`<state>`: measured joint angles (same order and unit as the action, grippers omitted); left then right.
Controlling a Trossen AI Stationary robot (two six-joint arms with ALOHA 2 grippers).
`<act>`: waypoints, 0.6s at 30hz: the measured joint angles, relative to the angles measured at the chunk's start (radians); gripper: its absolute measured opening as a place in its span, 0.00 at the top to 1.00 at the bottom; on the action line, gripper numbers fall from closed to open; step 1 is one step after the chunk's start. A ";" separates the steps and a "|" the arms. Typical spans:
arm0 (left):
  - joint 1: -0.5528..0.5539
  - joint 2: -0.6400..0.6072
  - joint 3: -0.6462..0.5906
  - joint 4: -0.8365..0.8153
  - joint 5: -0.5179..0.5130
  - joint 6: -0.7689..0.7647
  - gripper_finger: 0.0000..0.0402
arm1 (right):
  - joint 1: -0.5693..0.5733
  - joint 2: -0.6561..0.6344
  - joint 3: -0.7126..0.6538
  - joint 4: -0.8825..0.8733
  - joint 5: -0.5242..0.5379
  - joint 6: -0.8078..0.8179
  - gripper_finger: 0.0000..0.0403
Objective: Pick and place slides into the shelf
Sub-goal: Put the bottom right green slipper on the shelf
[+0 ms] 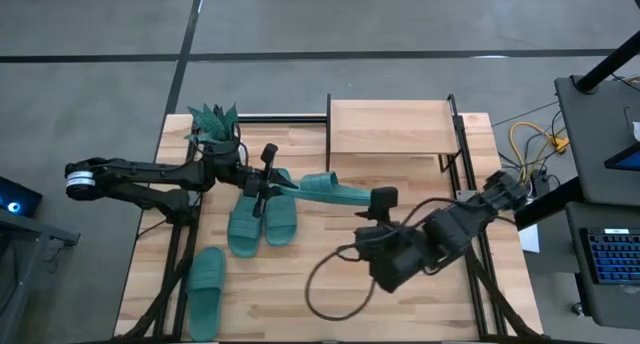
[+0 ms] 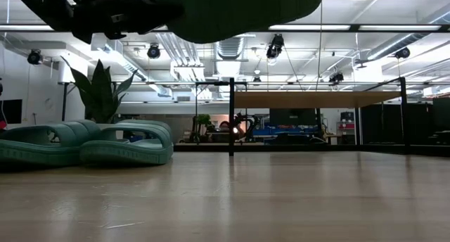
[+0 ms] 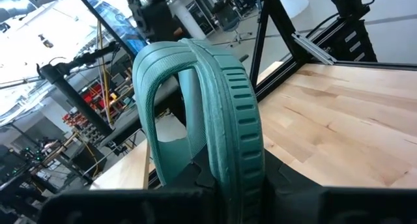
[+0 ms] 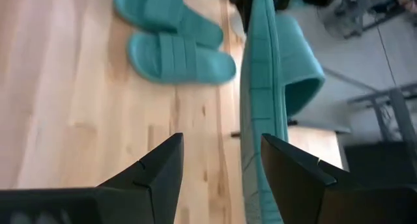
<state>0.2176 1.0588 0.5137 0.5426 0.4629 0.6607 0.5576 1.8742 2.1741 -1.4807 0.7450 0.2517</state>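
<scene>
two dark jointed arms, the left arm (image 1: 140, 174) white-capped, the right arm (image 1: 440, 234) trailing a looping black cable.

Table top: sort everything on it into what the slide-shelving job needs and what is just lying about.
Job:
- held slide, gripped on edge by the shut left hand
- pair of slides
- lone slide near the front-left corner
- shelf
- right hand, open, near the held slide's far end

Lying about:
- potted plant
</scene>
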 joint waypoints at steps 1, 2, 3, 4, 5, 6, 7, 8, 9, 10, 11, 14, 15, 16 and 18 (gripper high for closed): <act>0.000 0.000 0.000 0.000 0.000 0.000 0.96 | -0.008 0.024 0.039 -0.046 -0.007 0.014 0.52; 0.000 0.000 0.000 -0.001 0.000 -0.001 0.96 | -0.017 0.049 0.075 -0.083 -0.017 0.028 0.52; 0.000 0.001 0.000 -0.001 0.000 -0.001 0.96 | -0.025 0.073 0.109 -0.097 -0.019 0.037 0.52; 0.000 0.002 0.000 -0.001 0.001 -0.001 0.96 | -0.031 0.091 0.132 -0.085 -0.018 0.034 0.52; 0.000 0.003 0.000 -0.001 0.001 -0.001 0.96 | -0.036 0.103 0.145 -0.087 -0.020 0.012 0.52; 0.000 0.003 0.000 -0.002 0.001 -0.001 0.96 | -0.039 0.117 0.163 -0.093 -0.021 -0.013 0.52; 0.000 0.003 0.000 -0.002 0.001 -0.002 0.96 | -0.045 0.130 0.180 -0.089 -0.020 -0.035 0.52; 0.000 0.003 0.000 -0.002 0.002 -0.001 0.96 | -0.051 0.134 0.183 -0.087 -0.019 -0.051 0.52; 0.000 0.003 0.000 -0.002 0.002 -0.002 0.96 | -0.057 0.132 0.181 -0.091 -0.021 -0.061 0.52; 0.000 0.003 0.000 -0.002 0.002 -0.002 0.96 | -0.063 0.129 0.176 -0.091 -0.022 -0.065 0.52; 0.000 0.002 0.000 -0.004 0.002 -0.002 0.96 | -0.073 0.128 0.173 -0.091 -0.023 -0.066 0.52; 0.000 0.001 -0.001 -0.004 0.003 -0.002 0.96 | -0.098 0.125 0.169 -0.091 -0.020 -0.067 0.52; 0.000 0.001 -0.002 -0.004 0.003 -0.002 0.96 | -0.104 0.125 0.169 -0.091 -0.020 -0.068 0.52; 0.000 0.001 -0.003 -0.006 0.002 -0.002 0.96 | -0.109 0.125 0.168 -0.091 -0.020 -0.069 0.52; -0.002 0.001 -0.005 -0.007 0.003 -0.003 0.96 | -0.120 0.125 0.168 -0.091 -0.022 -0.076 0.52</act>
<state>0.2160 1.0599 0.5090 0.5360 0.4656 0.6579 0.4377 1.9995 2.3422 -1.5716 0.7230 0.1755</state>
